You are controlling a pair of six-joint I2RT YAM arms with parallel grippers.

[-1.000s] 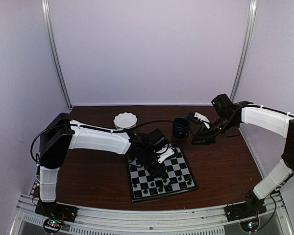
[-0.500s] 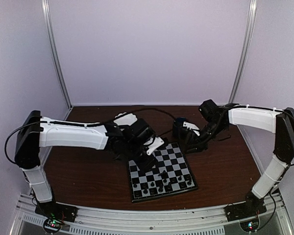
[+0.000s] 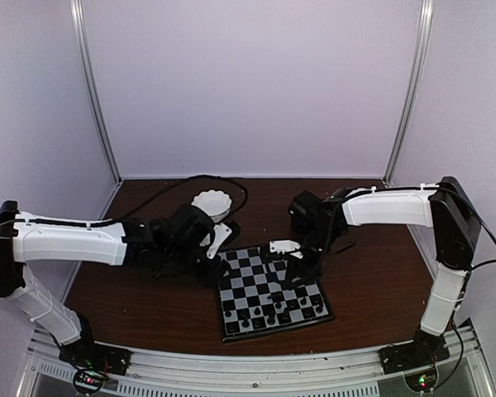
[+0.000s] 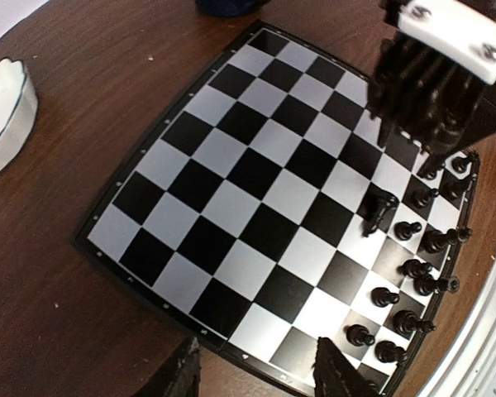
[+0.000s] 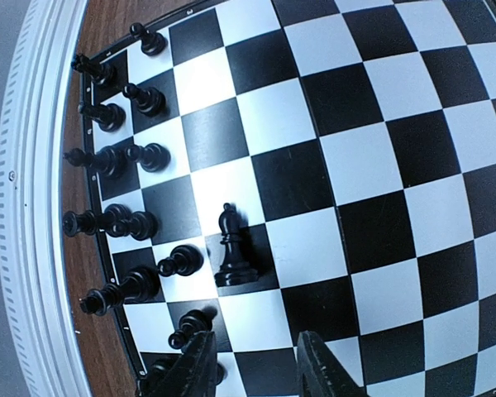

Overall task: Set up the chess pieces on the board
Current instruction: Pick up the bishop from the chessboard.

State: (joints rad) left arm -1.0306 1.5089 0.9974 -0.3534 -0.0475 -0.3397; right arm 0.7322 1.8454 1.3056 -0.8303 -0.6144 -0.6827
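Note:
The board (image 3: 256, 269) lies at the table's middle, with black chess pieces (image 3: 269, 315) lined up in its two near rows. Along the board's (image 5: 372, 157) left side, the right wrist view shows those pieces (image 5: 116, 161). A black bishop (image 5: 231, 248) lies on its side alone one row further in, also visible as the bishop (image 4: 380, 207) in the left wrist view. My right gripper (image 5: 256, 372) hovers over the board just short of the bishop, open and empty. My left gripper (image 4: 256, 380) hangs open over the board's (image 4: 231, 182) left edge, holding nothing.
A white scalloped bowl (image 3: 212, 203) stands behind the board on the left. A dark blue mug (image 4: 227, 7) sits just past the board's far corner. The right gripper (image 4: 413, 145) hangs above the piece rows. Brown table surrounds the board.
My left gripper has drawn back leftward from over the board's middle to its left edge and opened. My right gripper has swung from beside the mug to above the board.

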